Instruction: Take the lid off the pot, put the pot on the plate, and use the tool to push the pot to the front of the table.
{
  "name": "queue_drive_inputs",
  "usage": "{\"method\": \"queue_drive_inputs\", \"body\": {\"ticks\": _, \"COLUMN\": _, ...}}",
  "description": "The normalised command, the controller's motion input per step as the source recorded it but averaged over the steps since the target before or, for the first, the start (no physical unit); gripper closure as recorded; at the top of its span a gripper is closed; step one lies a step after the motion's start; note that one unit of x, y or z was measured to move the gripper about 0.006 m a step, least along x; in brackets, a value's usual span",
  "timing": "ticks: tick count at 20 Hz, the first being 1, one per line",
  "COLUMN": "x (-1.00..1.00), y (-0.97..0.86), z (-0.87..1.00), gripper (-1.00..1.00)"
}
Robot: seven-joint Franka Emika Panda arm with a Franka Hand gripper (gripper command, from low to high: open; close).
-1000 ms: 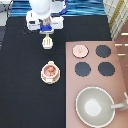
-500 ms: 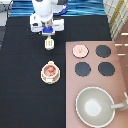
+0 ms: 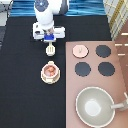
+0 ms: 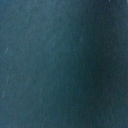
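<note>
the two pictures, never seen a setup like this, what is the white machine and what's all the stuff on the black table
The white machine is a robot arm. Its grasping end, the pincer, is near the exterior view's top, just above the small cream tool, a spatula above the black table.

The exterior view is taken from high above, looking down. The wrist view comes from a camera on the arm's hand and shows only a dark, featureless surface.

Below the tool, the small pot with reddish balls inside sits on the cream plate. Its lid is already off and rests on the brownish stove, where one corner burner would be, beside three black burners. A large grey sink is at the stove's bottom end.

The spatula appears to be held.
</note>
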Motion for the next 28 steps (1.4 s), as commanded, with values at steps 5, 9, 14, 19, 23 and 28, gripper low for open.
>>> {"method": "queue_drive_inputs", "body": {"ticks": 5, "x": 0.68, "y": 0.05, "z": -0.02, "gripper": 1.0}}
{"method": "queue_drive_inputs", "body": {"ticks": 9, "x": 0.74, "y": 0.15, "z": -0.01, "gripper": 1.0}}
{"method": "queue_drive_inputs", "body": {"ticks": 14, "x": 0.85, "y": 0.22, "z": 0.01, "gripper": 1.0}}
{"method": "queue_drive_inputs", "body": {"ticks": 19, "x": 0.91, "y": 0.2, "z": 0.13, "gripper": 1.0}}
{"method": "queue_drive_inputs", "body": {"ticks": 23, "x": 0.96, "y": 0.18, "z": 0.25, "gripper": 1.0}}
{"method": "queue_drive_inputs", "body": {"ticks": 28, "x": 1.0, "y": 0.1, "z": 0.38, "gripper": 1.0}}
